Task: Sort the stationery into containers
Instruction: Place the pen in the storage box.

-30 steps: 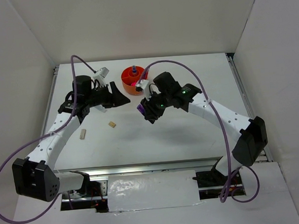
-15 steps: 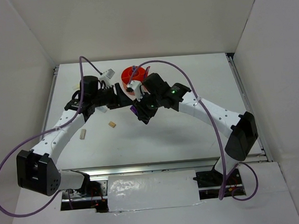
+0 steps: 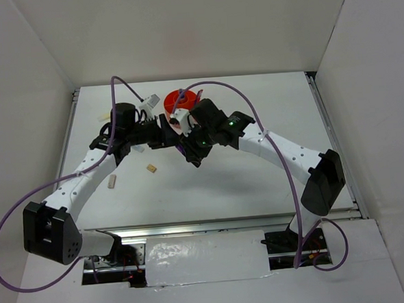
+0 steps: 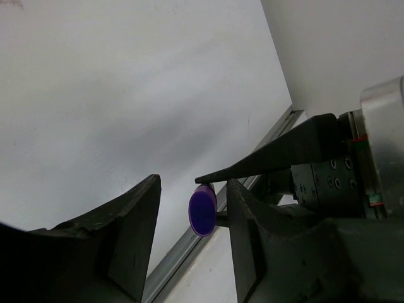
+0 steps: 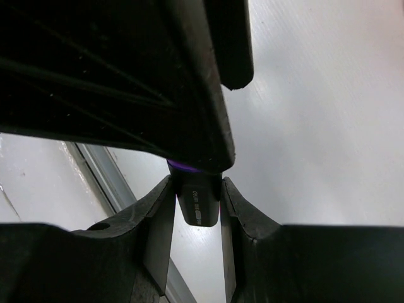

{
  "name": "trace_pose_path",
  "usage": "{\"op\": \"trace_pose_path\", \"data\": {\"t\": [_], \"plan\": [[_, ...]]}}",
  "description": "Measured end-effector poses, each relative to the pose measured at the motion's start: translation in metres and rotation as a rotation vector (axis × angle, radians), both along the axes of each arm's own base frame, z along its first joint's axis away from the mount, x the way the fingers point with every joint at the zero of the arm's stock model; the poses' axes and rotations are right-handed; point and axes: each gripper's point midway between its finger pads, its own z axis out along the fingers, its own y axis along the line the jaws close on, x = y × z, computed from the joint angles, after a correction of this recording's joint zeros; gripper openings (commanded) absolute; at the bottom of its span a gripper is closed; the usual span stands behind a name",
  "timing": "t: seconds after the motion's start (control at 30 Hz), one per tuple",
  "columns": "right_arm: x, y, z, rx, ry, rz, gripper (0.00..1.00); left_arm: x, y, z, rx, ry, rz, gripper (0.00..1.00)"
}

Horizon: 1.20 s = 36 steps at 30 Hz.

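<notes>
White flat table (image 3: 231, 184): a round bright orange plastic pot (image 3: 176, 98) stands far-centre, and a small tan square eraser (image 3: 150, 168) and a longer tan eraser (image 3: 111, 182) lie apart, left of middle.

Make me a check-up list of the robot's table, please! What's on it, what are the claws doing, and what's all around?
Surface: white table, no spills seen.
Job's things: orange pot at the far middle, partly hidden by the arms; purple-black marker held in the air in front of it; two tan erasers lying loose on the near left.
Clutter: nothing seen.
Grippers: right gripper shut on the marker's black body; left gripper open, its fingers on either side of the marker's purple end.
Cables: purple cables arch above both arms, not on the items.
Surroundings: white walls on three sides.
</notes>
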Motion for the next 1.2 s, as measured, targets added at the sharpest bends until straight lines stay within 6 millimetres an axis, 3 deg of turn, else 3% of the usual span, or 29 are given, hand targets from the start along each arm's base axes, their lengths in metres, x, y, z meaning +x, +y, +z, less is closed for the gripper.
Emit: {"op": "trace_pose_path", "data": {"t": [0.1, 0.27, 0.37, 0.43, 0.47, 0.5, 0.57, 0.63, 0.73, 0.87, 0.97, 1.07, 1.2], "plan": [[0.001, -0.001, 0.000, -0.001, -0.002, -0.006, 0.00, -0.002, -0.001, 0.000, -0.004, 0.005, -0.011, 0.53], [0.006, 0.000, 0.007, 0.008, -0.016, -0.018, 0.00, -0.007, -0.003, 0.000, -0.017, 0.015, -0.036, 0.35], [0.006, 0.000, 0.006, 0.008, -0.015, -0.018, 0.03, -0.009, -0.005, 0.002, -0.026, 0.013, -0.050, 0.16], [0.006, 0.000, 0.006, 0.007, -0.013, -0.017, 0.20, -0.010, -0.005, 0.003, -0.029, 0.009, -0.058, 0.00], [0.005, 0.001, 0.006, 0.009, -0.012, -0.016, 0.46, -0.010, -0.005, 0.003, -0.030, 0.008, -0.060, 0.00], [0.005, 0.001, 0.006, 0.010, -0.009, -0.017, 0.55, -0.010, -0.004, 0.003, -0.029, 0.011, -0.060, 0.00], [0.005, 0.002, 0.007, 0.020, 0.000, -0.017, 0.85, -0.004, 0.000, 0.004, -0.008, 0.008, -0.057, 0.00], [0.006, 0.000, 0.010, 0.036, -0.001, -0.015, 0.90, 0.012, 0.006, 0.010, 0.035, -0.018, -0.042, 0.00], [0.011, -0.014, 0.021, 0.075, -0.010, -0.033, 0.91, 0.053, 0.023, 0.028, 0.134, -0.161, 0.023, 0.00], [0.023, -0.050, 0.049, 0.143, -0.048, -0.112, 0.91, 0.097, 0.049, 0.048, 0.308, -0.387, 0.152, 0.00], [0.032, -0.073, 0.067, 0.185, -0.081, -0.173, 0.91, 0.123, 0.060, 0.052, 0.417, -0.494, 0.211, 0.00], [0.034, -0.086, 0.069, 0.197, -0.080, -0.205, 0.91, 0.154, 0.066, 0.041, 0.493, -0.545, 0.253, 0.00], [0.035, -0.092, 0.060, 0.195, -0.044, -0.228, 0.91, 0.185, 0.069, 0.003, 0.570, -0.527, 0.273, 0.00]]}}
